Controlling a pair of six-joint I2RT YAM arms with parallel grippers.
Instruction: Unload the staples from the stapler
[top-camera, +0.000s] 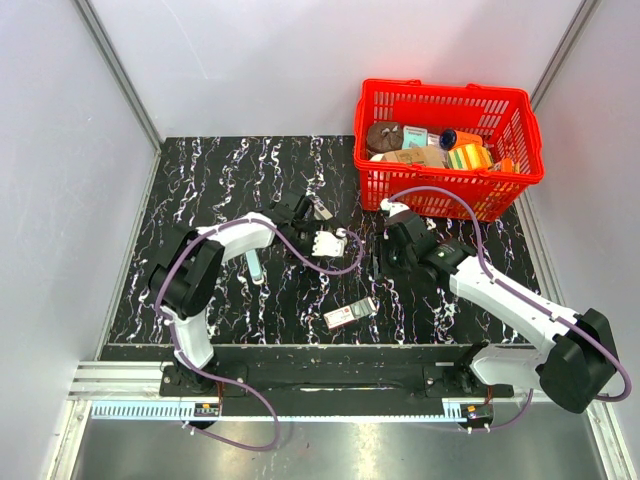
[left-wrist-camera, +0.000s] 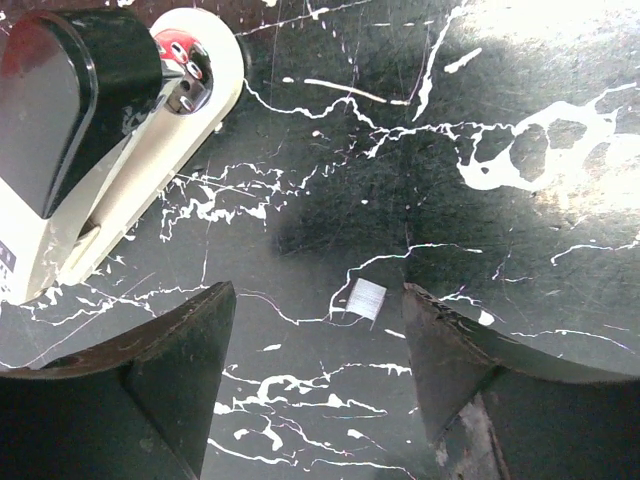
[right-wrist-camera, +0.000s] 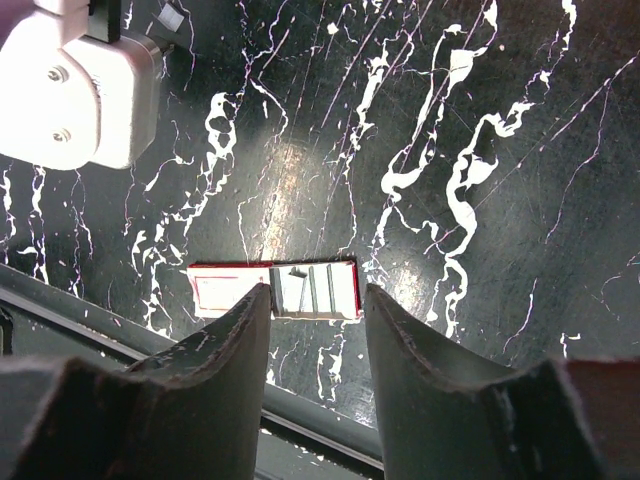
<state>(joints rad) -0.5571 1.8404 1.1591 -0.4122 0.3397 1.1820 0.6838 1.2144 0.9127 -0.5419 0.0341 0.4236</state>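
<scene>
Tabletop (top-camera: 230, 180): smooth, glossy black with a white-veined marble finish. Basket (top-camera: 440, 100): red lattice plastic. Staple strip (left-wrist-camera: 367, 299): bright ribbed metal.

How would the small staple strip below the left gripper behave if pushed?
The staple strip looks tiny and thin, so probably very light. It lies flat on the glossy table, so it would likely slide and be hard to pinch.
</scene>
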